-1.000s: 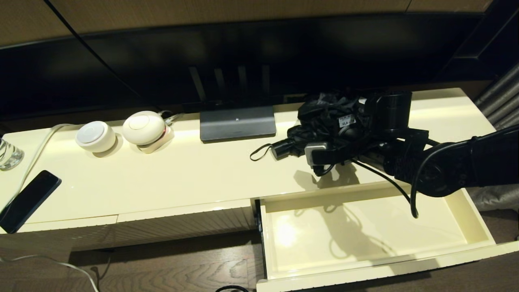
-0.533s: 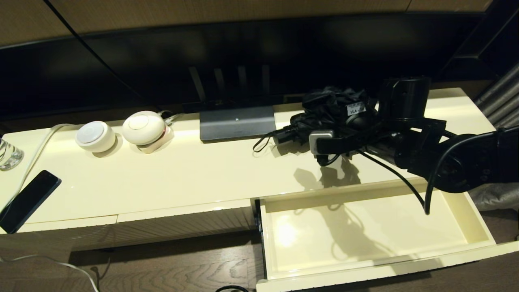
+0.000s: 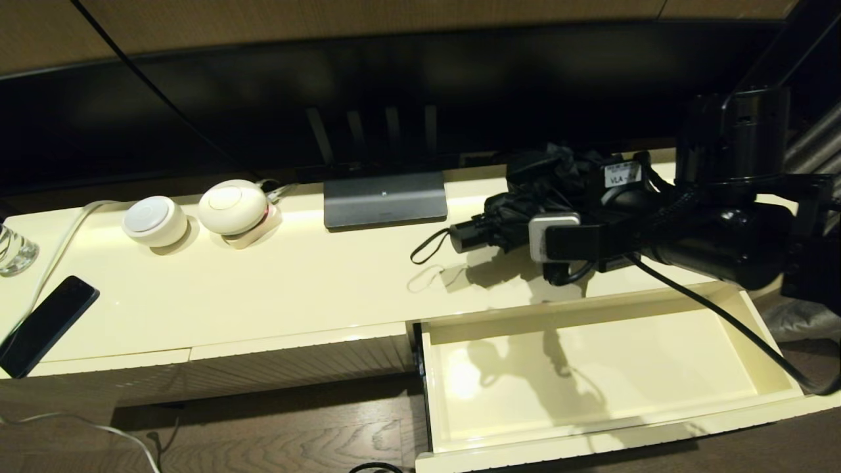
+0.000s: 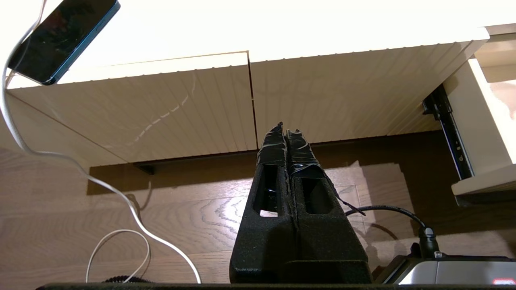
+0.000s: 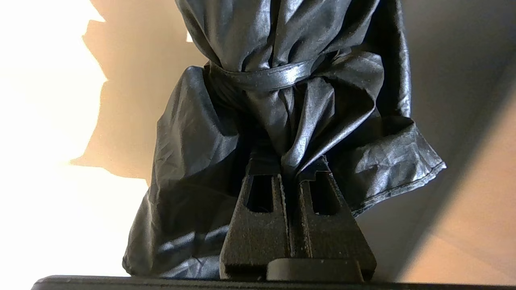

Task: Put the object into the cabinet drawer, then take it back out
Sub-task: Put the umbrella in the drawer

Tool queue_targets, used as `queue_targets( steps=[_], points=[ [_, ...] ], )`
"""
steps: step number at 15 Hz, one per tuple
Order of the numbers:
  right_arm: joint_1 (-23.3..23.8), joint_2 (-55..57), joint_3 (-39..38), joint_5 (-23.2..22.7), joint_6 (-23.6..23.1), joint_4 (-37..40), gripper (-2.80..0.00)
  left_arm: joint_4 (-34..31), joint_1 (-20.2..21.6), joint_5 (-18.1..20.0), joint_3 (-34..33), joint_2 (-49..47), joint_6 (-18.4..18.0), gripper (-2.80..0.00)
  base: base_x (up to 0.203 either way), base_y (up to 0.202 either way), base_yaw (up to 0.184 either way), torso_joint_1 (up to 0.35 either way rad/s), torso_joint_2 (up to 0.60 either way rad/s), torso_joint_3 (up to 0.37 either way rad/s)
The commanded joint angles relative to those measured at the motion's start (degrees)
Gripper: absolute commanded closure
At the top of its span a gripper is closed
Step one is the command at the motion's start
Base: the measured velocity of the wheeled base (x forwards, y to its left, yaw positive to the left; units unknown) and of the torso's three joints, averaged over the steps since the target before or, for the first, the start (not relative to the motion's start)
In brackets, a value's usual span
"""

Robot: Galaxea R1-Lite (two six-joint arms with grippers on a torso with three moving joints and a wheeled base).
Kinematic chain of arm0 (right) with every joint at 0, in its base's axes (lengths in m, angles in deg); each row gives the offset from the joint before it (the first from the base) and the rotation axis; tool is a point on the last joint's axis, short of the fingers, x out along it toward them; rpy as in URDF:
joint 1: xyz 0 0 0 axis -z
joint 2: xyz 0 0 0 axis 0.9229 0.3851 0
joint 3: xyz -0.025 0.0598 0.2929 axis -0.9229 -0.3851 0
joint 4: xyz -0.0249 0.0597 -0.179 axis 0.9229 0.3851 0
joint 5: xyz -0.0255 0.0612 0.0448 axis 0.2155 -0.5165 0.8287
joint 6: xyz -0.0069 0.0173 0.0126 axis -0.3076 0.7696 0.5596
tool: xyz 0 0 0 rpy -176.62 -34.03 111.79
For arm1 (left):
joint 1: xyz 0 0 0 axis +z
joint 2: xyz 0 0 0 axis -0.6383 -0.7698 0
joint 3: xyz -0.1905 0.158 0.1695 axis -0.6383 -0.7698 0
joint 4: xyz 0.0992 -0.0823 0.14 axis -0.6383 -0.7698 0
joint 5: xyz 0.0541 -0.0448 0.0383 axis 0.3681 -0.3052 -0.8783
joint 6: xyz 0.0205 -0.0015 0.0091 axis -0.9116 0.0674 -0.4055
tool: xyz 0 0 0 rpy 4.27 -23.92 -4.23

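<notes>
Glossy, crinkly black umbrella [image 3: 525, 197] hangs just above the cream table [image 3: 263, 295], pinched by its fabric in the right gripper [image 5: 288, 165]. Smooth shallow drawer [image 3: 769, 355] sits open below. Left gripper [image 4: 287, 135] is parked low, fingers together.

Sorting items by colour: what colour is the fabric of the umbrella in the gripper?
Glossy black fabric on the umbrella, clearest in the right wrist view.

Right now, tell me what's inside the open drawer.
The drawer holds nothing visible, only shadows on its floor. The umbrella hangs above the cabinet top in the right hand.
</notes>
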Motion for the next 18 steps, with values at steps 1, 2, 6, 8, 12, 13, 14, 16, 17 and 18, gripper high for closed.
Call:
queue_targets(
  steps=[1, 2, 6, 8, 12, 13, 14, 16, 17, 18],
  points=[
    [-2.95, -8.91, -3.12, 2.98, 6.52, 11.28, 0.00, -0.06, 0.02, -0.01, -0.18, -0.07, 0.04, 0.00, 0.000, 0.000, 0.000, 0.000, 0.00, 0.000],
    [-3.72, -11.93, -4.46, 3.81, 9.36, 17.70, 0.00, 0.02, 0.02, -0.01, -0.18, -0.07, 0.04, 0.00, 0.000, 0.000, 0.000, 0.000, 0.00, 0.000],
    [-4.18, -18.91, -11.22, 4.53, 18.75, 31.45, 0.00, 0.02, 0.02, -0.01, -0.18, -0.07, 0.04, 0.00, 0.000, 0.000, 0.000, 0.000, 0.00, 0.000],
    [-3.34, -18.96, -13.65, 4.23, 19.32, 32.40, 0.00, 0.02, 0.01, -0.01, -0.18, -0.07, 0.04, 0.00, 0.000, 0.000, 0.000, 0.000, 0.00, 0.000],
    [1.71, -16.15, -17.94, -1.21, 19.20, 31.59, 0.00, 0.02, 0.02, -0.01, -0.18, -0.07, 0.04, 0.00, 0.000, 0.000, 0.000, 0.000, 0.00, 0.000],
    [2.52, -15.07, -18.41, -2.00, 19.20, 31.04, 0.00, 0.02, 0.02, -0.01, -0.18, -0.07, 0.04, 0.00, 0.000, 0.000, 0.000, 0.000, 0.00, 0.000],
    [3.64, -13.35, -18.88, -3.16, 19.08, 30.05, 0.00, 0.02, 0.02, -0.01, -0.18, -0.07, 0.04, 0.00, 0.000, 0.000, 0.000, 0.000, 0.00, 0.000],
    [7.67, -10.46, -19.56, -6.49, 17.84, 26.96, 0.00, 0.02, 0.02, -0.01, -0.18, -0.07, 0.04, 0.00, 0.000, 0.000, 0.000, 0.000, 0.00, 0.000],
    [8.94, -9.52, -19.62, -7.62, 16.79, 25.59, 0.00, 0.02, 0.02, -0.01, -0.18, -0.07, 0.04, 0.00, 0.000, 0.000, 0.000, 0.000, 0.00, 0.000],
    [10.89, -8.19, -19.51, -8.51, 15.34, 24.16, 0.00, 0.00, 0.02, -0.01, -0.18, -0.07, 0.04, 0.00, 0.000, 0.000, 0.000, 0.000, 0.00, 0.000]
  ],
)
